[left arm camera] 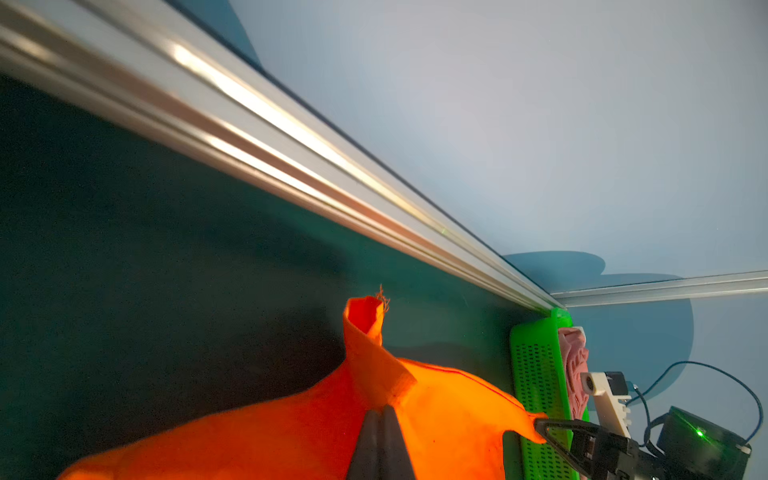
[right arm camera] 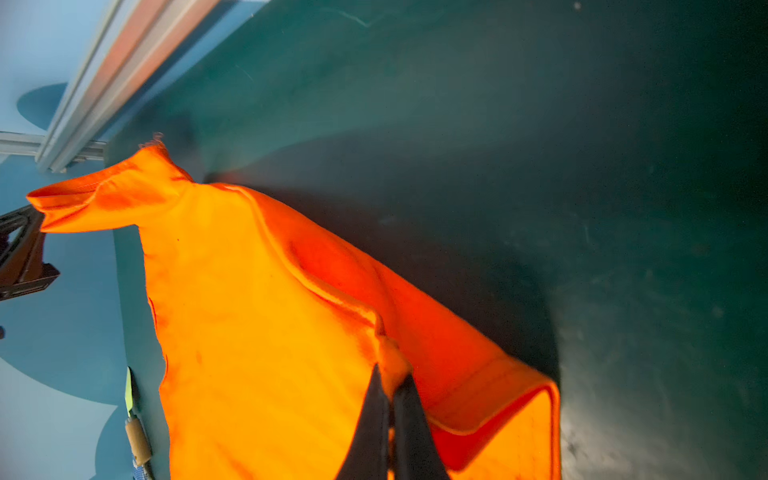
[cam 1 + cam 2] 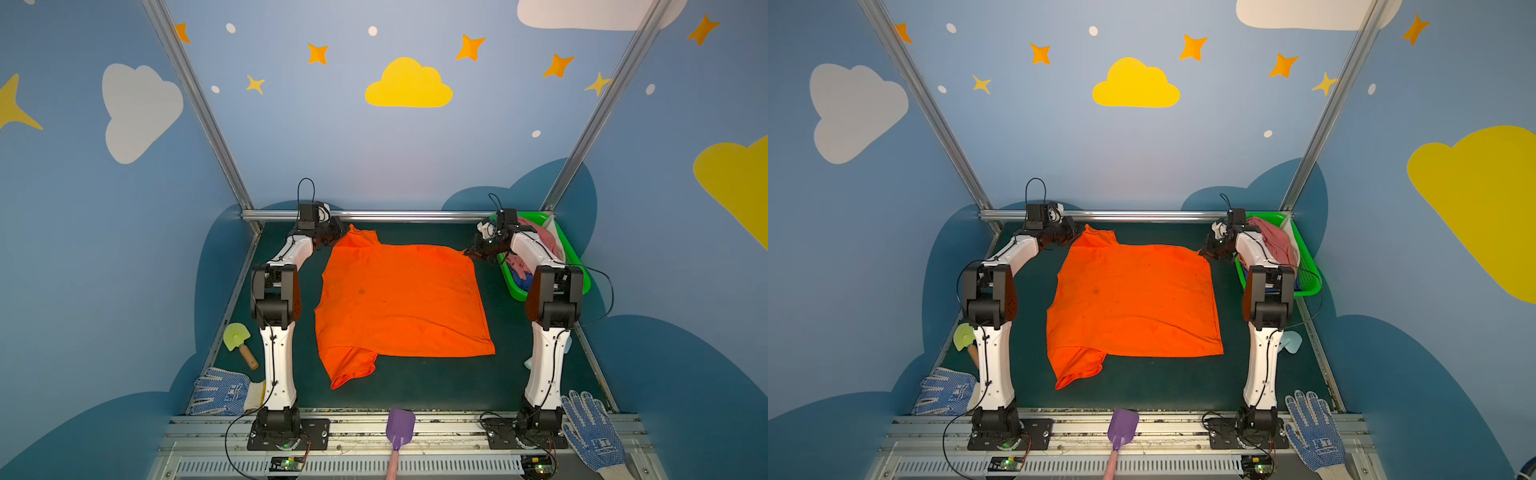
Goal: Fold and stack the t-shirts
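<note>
Left gripper [image 1: 382, 409]: fingers [image 1: 368, 444] pressed together, pinching the orange shirt [image 3: 399, 303] at its far left corner, right at the base of the far sleeve [image 1: 365, 324], which sticks up loose past the tips. Right gripper [image 2: 392, 384]: fingers [image 2: 368, 436] also closed, with a wad of cloth bunched between the tips at the far right corner.

Both grips sit on the same far edge, so that edge runs fairly straight between the two grippers and is raised a little off the table [image 3: 415, 390]. The rest of the shirt lies spread flat in the middle of the table, with the near sleeve [image 3: 351, 368] flopped out at the near left.

Two corner grips make sense: they probably keep the edge square so it can be carried toward the near side as one even fold, or tugged to smooth the cloth. I can't tell which.

The fold looks barely started. The pink shirt [image 3: 1277, 243] and the dark blue shirt [image 3: 523, 279] are piled in the green basket [image 3: 509, 276] at the far right, behind the right arm and unfolded, presumably next in line.

The gloves [image 3: 220, 392] at the near corners are clear of the work area.
</note>
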### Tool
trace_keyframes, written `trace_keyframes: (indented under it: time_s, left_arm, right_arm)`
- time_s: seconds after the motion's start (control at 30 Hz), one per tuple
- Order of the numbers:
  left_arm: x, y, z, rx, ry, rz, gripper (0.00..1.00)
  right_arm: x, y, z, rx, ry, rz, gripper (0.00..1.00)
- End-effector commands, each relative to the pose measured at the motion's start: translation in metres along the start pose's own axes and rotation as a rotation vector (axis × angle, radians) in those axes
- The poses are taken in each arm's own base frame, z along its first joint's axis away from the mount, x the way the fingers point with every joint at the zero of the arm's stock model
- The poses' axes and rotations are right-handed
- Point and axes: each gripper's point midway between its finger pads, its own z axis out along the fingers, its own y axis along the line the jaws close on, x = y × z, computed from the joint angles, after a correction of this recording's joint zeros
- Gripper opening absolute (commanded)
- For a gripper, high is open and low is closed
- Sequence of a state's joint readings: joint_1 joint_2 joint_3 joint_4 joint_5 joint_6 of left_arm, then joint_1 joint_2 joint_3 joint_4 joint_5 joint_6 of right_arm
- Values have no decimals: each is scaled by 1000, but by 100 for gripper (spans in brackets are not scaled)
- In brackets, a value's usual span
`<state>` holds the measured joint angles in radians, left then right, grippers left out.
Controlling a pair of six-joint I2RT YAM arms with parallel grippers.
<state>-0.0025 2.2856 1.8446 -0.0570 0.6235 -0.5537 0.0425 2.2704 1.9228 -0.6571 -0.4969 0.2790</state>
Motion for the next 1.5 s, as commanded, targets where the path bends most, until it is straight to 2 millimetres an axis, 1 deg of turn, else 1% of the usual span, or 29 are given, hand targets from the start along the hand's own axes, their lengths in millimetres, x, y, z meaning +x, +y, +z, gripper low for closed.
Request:
trace_keyframes:
  time_s: [0.0, 0.17, 0.37, 0.53, 0.7, 0.93, 1.13, 1.47]
  left_arm:
    - [-18, -22, -26, 53, -83, 66, 5]
    - [0, -16, -44, 50, -97, 63, 5]
    - [27, -8, -60, 53, -90, 41, 5]
    - [45, 1, -72, 29, -87, 32, 5]
    - [60, 9, -83, -2, -87, 33, 5]
    - [76, 24, -105, -78, -86, 43, 5]
    - [87, 33, -108, -104, -73, 33, 5]
    - [112, 56, -114, -172, -46, 16, 5]
  right_arm:
    - [1, 7, -17, 18, -32, -51, 0]
    - [16, 0, -20, 44, -24, -48, 0]
    - [33, -10, -21, 79, -11, -31, 0]
    - [45, -18, -21, 100, -11, -19, 0]
    - [52, -26, -23, 132, -14, -10, 0]
    - [58, -36, -22, 168, -6, -2, 0]
    - [60, -45, -19, 195, 5, 14, 0]
    - [66, -52, -14, 207, 27, 25, 0]
